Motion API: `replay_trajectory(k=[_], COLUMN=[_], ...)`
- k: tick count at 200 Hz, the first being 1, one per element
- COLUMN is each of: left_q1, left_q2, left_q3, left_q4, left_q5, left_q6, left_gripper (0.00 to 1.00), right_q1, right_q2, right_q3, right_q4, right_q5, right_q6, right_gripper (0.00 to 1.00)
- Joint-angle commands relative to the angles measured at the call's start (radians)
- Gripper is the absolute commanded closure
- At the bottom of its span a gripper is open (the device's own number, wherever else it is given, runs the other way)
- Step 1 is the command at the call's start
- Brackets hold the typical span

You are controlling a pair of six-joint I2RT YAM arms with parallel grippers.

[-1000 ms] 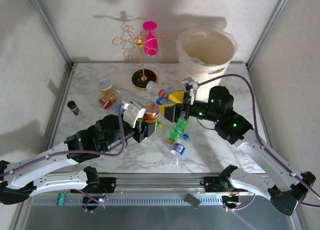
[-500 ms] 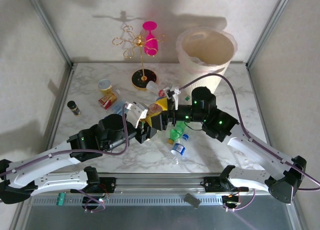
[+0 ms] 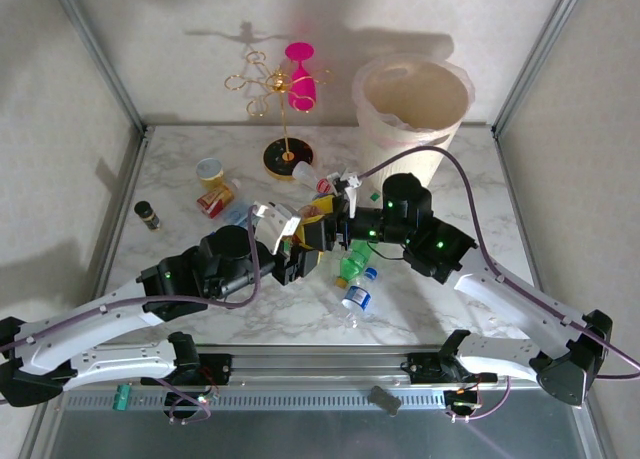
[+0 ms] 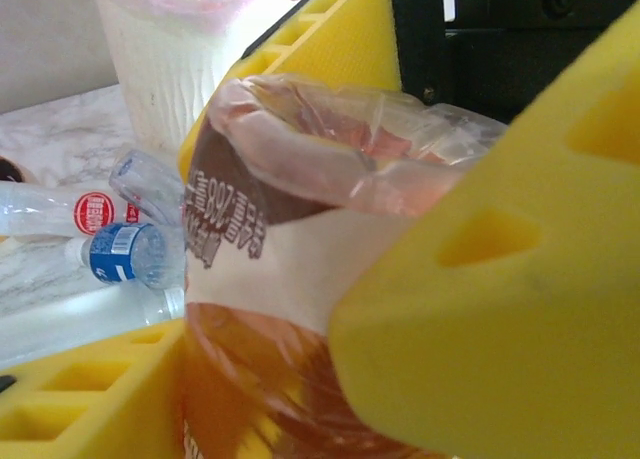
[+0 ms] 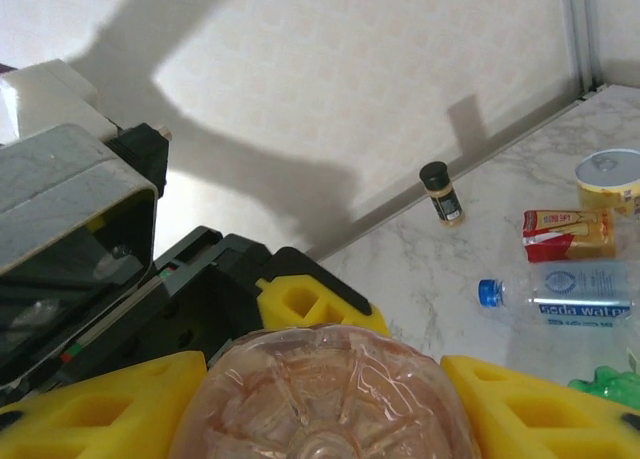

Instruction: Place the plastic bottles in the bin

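Step in hand: a mid-air pass of one bottle from arm to arm appears to be taking place above the middle of the marble table (image 3: 180, 169). To do it well, the receiving pads should be squeezing firmly before the giving pads are letting go, with both wrists holding level so the soft plastic is not twisting or slipping out.

Left gripper (image 3: 297, 241): reaching in from the near left, its yellow pads are sitting on either side of the bottle's labelled body. Whether they are pressing or already easing off cannot be told from these views.

Copper-brown bottle (image 4: 300, 209): hanging clear of the table between the two tools, its thin wall is crumpling at the upper end. Its moulded base is facing the right wrist camera.

Right gripper (image 5: 322, 419): coming in from the right, its jaws are standing part-way apart and clamping the bottle's base end, one pad touching each side.

Bin (image 3: 445, 119): standing at the far right corner, well apart from the pass. The right arm is the nearer one to it, so, as a judgement, it should be lifting the bottle above the rim before its jaws are parting.
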Motion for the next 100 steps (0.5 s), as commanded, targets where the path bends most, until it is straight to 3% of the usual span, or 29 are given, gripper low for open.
replay_trajectory(k=[1,50,75,100], left_q1=[0.001,0.001,0.002,0.002], left_q2=[-0.01,-0.136,-0.233,-0.302], left_q3=[0.036,-0.011,-0.071,-0.134], left_q4=[0.012,0.074,0.139,0.163], left_q5=[-0.004,-0.06,-0.101,-0.265], left_q6=[-0.002,0.0,-0.018,-0.092], left_gripper=[0.25,0.1,0.08,0.08], right_q1=[0.005,-0.048,-0.103,-0.169], right_q2=[-0.027,-0.023,-0.014,0.002], right_q3=[0.02,0.073,0.129,0.222], right_q4=[0.003,-0.094,-0.151,-0.193], right_q5=[0.086,0.242,0.339,0.458], right_q6=[-0.004,-0.009,-0.026,-0.045], right_gripper=[0.4,0.42,0.42,0.42])
